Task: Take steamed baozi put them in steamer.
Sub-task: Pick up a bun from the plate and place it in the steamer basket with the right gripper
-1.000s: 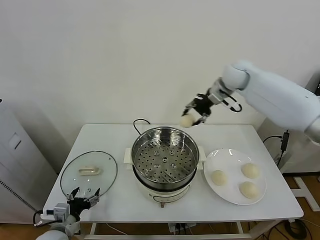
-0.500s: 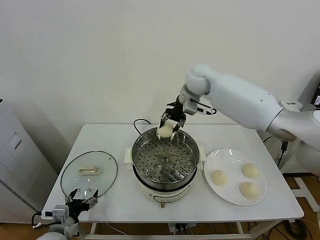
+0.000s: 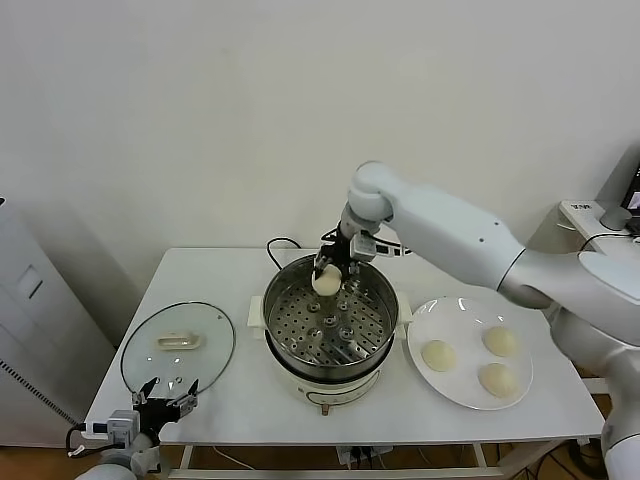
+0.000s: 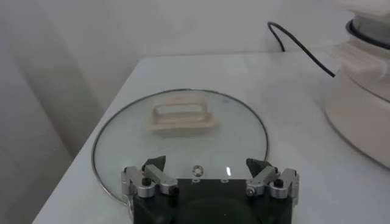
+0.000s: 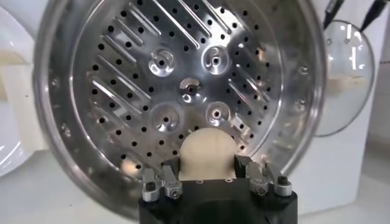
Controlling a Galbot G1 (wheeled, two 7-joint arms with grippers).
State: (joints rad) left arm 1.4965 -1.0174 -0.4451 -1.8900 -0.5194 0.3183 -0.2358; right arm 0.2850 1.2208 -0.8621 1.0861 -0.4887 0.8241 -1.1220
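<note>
My right gripper [image 3: 330,272] is shut on a pale cream baozi [image 3: 325,281] and holds it over the far part of the shiny steamer [image 3: 290,350], just above the perforated tray [image 3: 330,325]. In the right wrist view the baozi [image 5: 206,152] sits between the fingers [image 5: 169,167] with the tray [image 5: 183,79] below. Three more baozi lie on the white plate [image 3: 445,390] to the right: one [image 3: 438,354], one [image 3: 500,341] and one [image 3: 498,378]. My left gripper [image 3: 165,388] is open and empty at the table's front left corner.
A round glass lid [image 3: 178,345] with a cream handle lies flat left of the steamer; it also shows in the left wrist view [image 4: 181,131]. A black cord [image 3: 278,246] runs behind the steamer. The table's front edge is close to the left gripper.
My right gripper has carried the baozi leftward from behind the steamer's right side and lowered it down over the steamer's far inner part. The left arm has stayed still.
</note>
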